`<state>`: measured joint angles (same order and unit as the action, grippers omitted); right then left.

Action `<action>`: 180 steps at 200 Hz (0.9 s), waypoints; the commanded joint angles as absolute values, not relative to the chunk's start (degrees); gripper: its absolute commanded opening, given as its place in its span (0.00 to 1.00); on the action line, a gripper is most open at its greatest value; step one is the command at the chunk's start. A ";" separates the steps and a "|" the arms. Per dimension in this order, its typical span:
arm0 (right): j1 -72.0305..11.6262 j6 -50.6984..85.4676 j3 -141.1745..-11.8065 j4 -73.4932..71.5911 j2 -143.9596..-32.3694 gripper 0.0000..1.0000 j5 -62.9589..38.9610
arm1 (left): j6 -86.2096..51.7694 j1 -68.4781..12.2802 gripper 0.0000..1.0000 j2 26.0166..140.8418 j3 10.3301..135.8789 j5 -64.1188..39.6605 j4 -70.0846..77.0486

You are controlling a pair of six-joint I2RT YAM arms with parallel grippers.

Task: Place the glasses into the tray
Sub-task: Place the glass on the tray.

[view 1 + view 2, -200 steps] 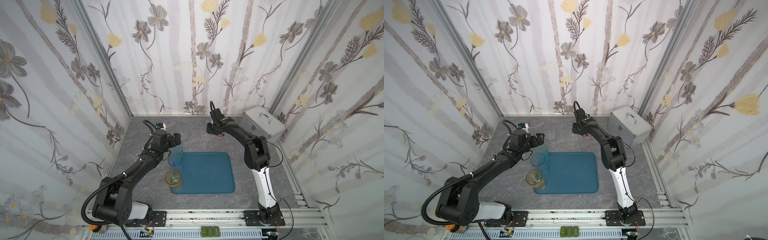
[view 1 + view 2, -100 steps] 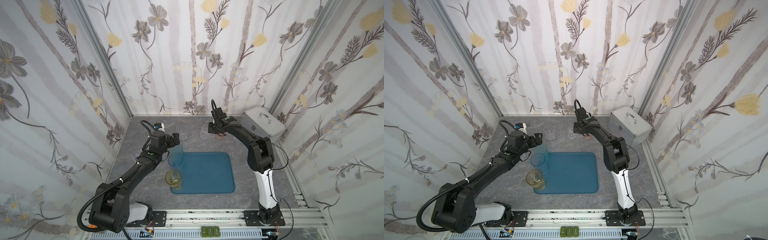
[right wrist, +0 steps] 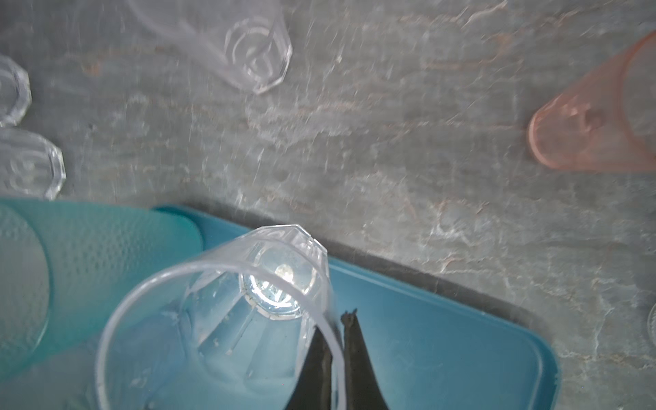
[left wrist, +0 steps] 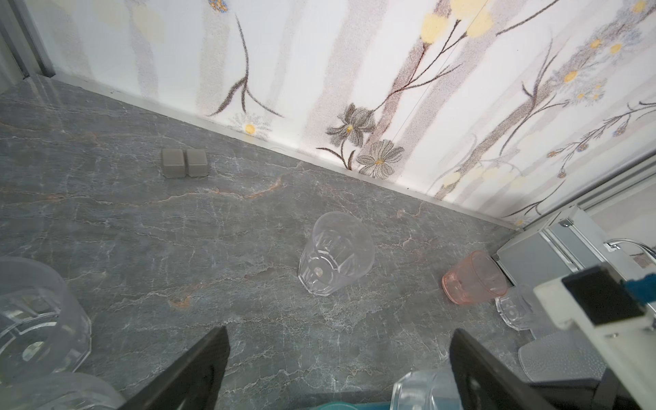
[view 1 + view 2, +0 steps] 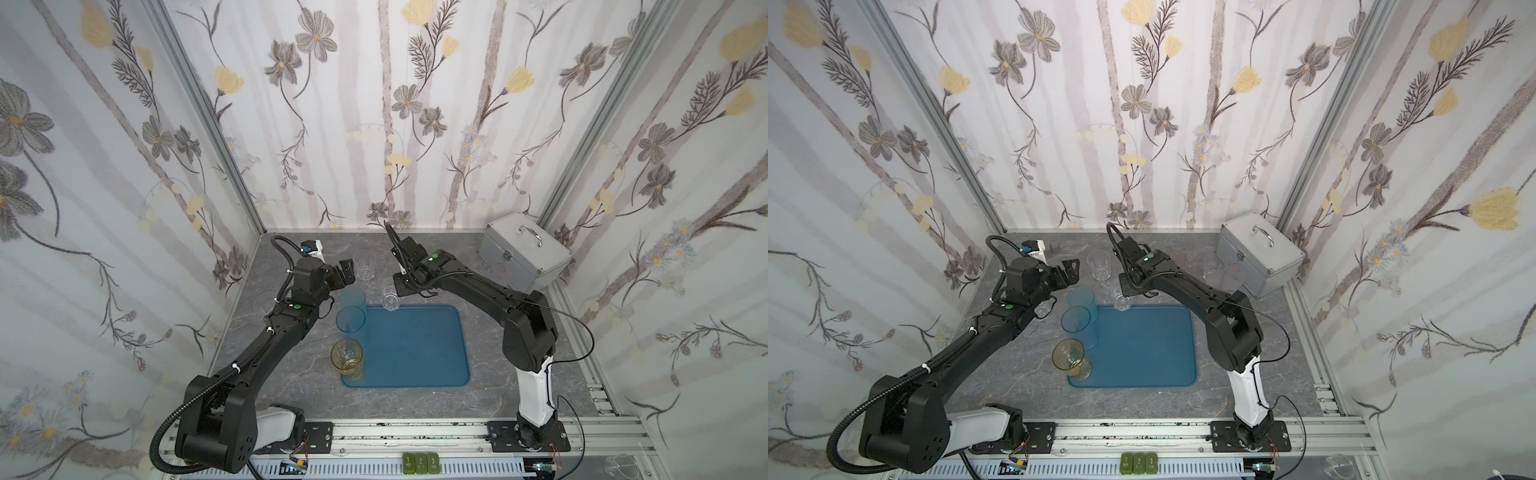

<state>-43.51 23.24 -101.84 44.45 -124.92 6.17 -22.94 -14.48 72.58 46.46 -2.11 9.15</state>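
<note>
Right pincer (image 3: pixel 333 321) grips the rim of a clear faceted glass (image 3: pixel 248 301), tilted at the far edge of the teal tray (image 5: pixel 415 357); left pincer (image 4: pixel 340 332) is released and empty above the counter (image 4: pixel 177 230); two blue glasses (image 5: pixel 350 320) and an amber glass (image 5: pixel 347 353) stand along the tray's left-arm edge.

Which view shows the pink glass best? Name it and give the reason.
The left wrist view: the pink glass appears whole and sharp beside the metal case. The right wrist view crops and blurs the glass. In a top view it is only a faint tint.
</note>
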 commanded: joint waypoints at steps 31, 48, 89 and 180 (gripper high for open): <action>-45.79 23.81 -104.58 45.73 -127.78 0.01 7.73 | -24.43 -13.97 1.00 74.44 46.57 -3.45 10.52; -45.79 23.42 -106.50 46.76 -129.55 0.02 7.99 | -24.20 -13.97 1.00 74.70 46.60 -3.09 10.63; -45.88 23.73 -107.49 47.21 -131.90 0.03 5.92 | -24.50 -13.89 1.00 75.00 45.53 -3.05 11.15; -46.14 23.86 -108.70 47.69 -133.50 0.15 3.26 | -24.98 -13.35 0.99 75.28 45.53 -3.74 11.69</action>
<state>-46.06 23.51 -107.87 48.88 -132.70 4.67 -24.32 -13.43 75.22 45.65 -3.25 9.65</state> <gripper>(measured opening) 0.125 0.996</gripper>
